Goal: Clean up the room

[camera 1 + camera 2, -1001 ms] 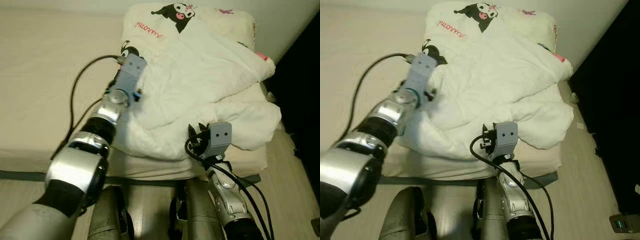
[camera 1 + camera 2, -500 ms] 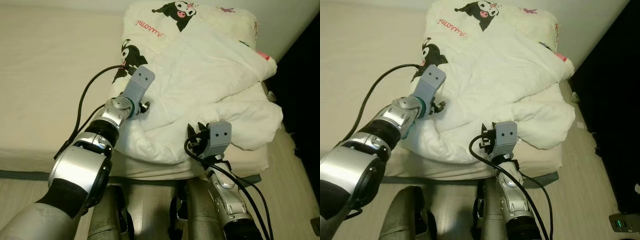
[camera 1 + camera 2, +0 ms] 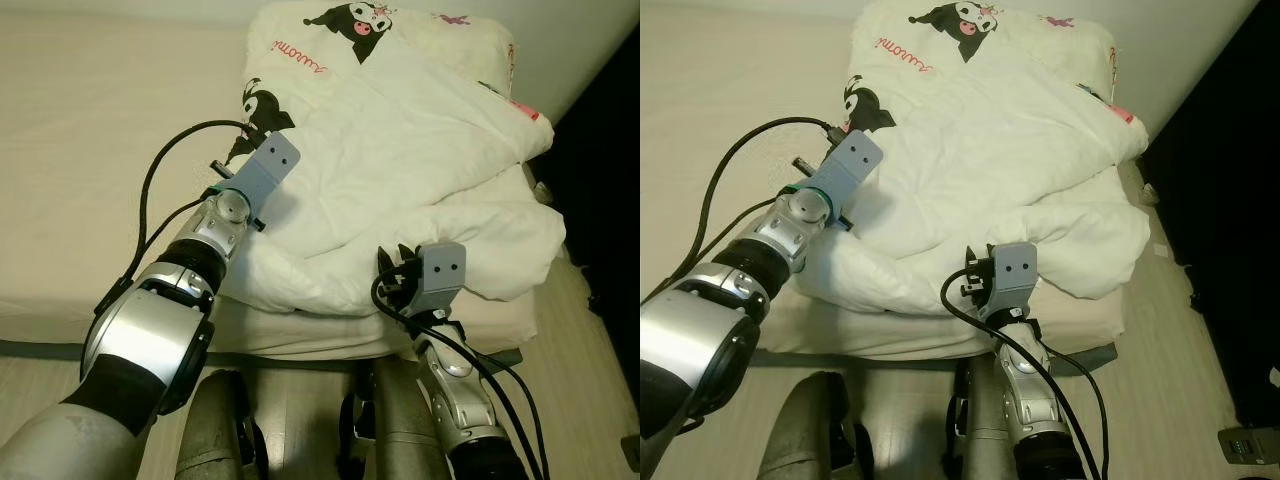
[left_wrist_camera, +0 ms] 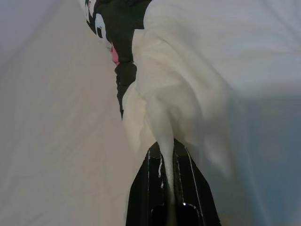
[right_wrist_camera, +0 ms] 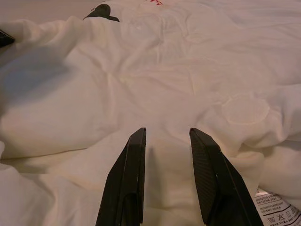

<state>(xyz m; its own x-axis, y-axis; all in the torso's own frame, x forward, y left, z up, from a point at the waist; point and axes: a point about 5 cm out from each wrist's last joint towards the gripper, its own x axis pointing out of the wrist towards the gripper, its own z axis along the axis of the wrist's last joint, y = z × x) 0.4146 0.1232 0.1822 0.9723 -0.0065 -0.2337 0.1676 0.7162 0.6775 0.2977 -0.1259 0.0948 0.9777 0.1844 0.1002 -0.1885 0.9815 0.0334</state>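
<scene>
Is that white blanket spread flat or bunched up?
Bunched up. The blanket lies in rumpled folds heaped on the bed, and the left tool pinches one fold.

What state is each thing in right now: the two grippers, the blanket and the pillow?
left gripper: shut on a pinched fold of the blanket's edge.
right gripper: open, hovering at the blanket's near edge.
blanket: rumpled, heaped on the bed.
pillow: lying flat, partly covered by the blanket.
bed: sheet bare beside the heap.
</scene>
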